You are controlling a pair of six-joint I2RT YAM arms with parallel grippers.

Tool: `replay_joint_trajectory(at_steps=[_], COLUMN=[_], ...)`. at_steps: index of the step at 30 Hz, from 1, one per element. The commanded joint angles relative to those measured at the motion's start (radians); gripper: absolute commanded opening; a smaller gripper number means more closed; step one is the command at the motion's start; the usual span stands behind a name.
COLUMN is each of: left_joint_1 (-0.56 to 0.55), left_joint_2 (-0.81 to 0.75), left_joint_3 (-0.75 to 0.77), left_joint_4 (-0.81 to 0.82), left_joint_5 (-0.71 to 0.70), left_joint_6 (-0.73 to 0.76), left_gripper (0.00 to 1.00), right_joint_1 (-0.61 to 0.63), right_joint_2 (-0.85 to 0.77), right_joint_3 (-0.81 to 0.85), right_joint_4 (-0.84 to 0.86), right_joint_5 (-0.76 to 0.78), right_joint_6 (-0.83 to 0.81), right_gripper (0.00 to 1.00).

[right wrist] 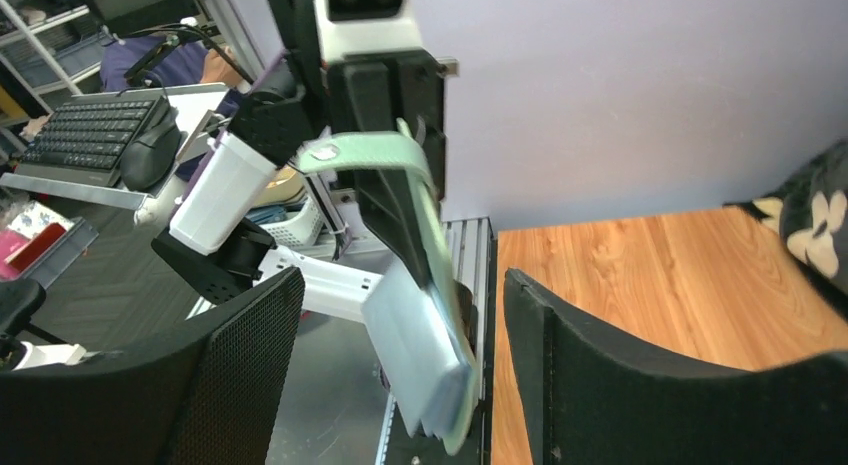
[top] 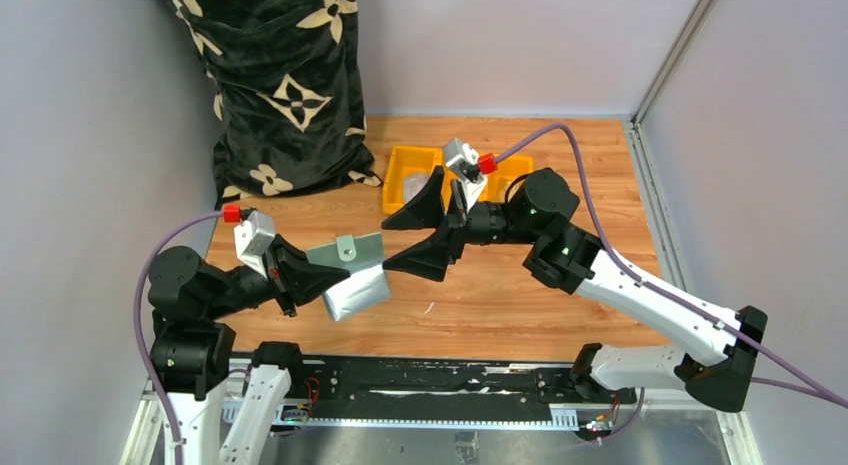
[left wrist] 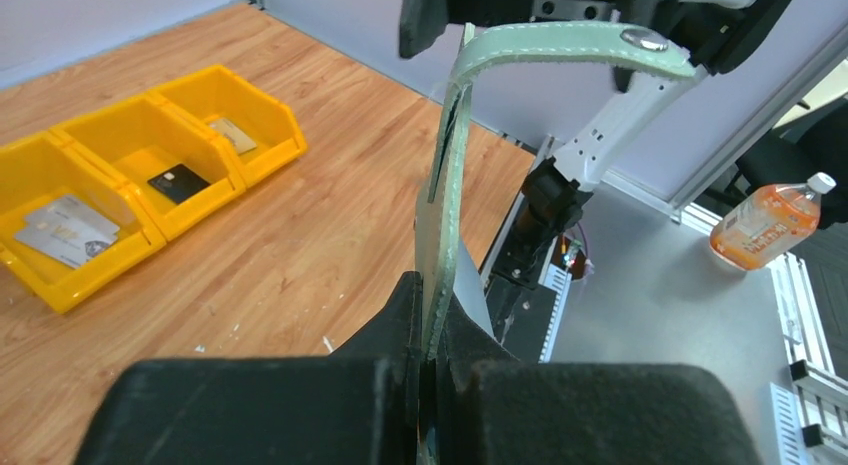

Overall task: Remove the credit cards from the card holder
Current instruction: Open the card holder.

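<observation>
Our left gripper pinches one edge of the holder, which sticks out ahead of its fingers in the air. Our right gripper is spread wide, just beyond the holder's flap. With so thin a pinch, we judge that a tug at a card could twist the holder loose.

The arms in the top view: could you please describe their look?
The left arm and right arm have black joints and white links. Each ends in black wedge-shaped fingers, with a pale camera box, a red plug and a purple cable.
</observation>
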Motion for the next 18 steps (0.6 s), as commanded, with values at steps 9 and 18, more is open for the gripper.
replay_joint_trajectory(at_steps=[9, 18], left_joint_1=[-0.004, -0.004], left_joint_2=[0.002, 0.009], left_joint_3=[0.011, -0.009], left_joint_4=[0.223, 0.368], left_joint_5=[0.03, 0.041], left_joint_6=[-0.22, -0.397], left_gripper=[0.0, 0.0], right_joint_1=[-0.066, -0.07], right_joint_2=[-0.104, -0.153], right_joint_3=[-0.13, -0.255], right_joint_4=[-0.037, 0.069], right_joint_5=[-0.031, -0.065], right_joint_6=[-0.021, 0.0], right_gripper=[0.81, 0.83])
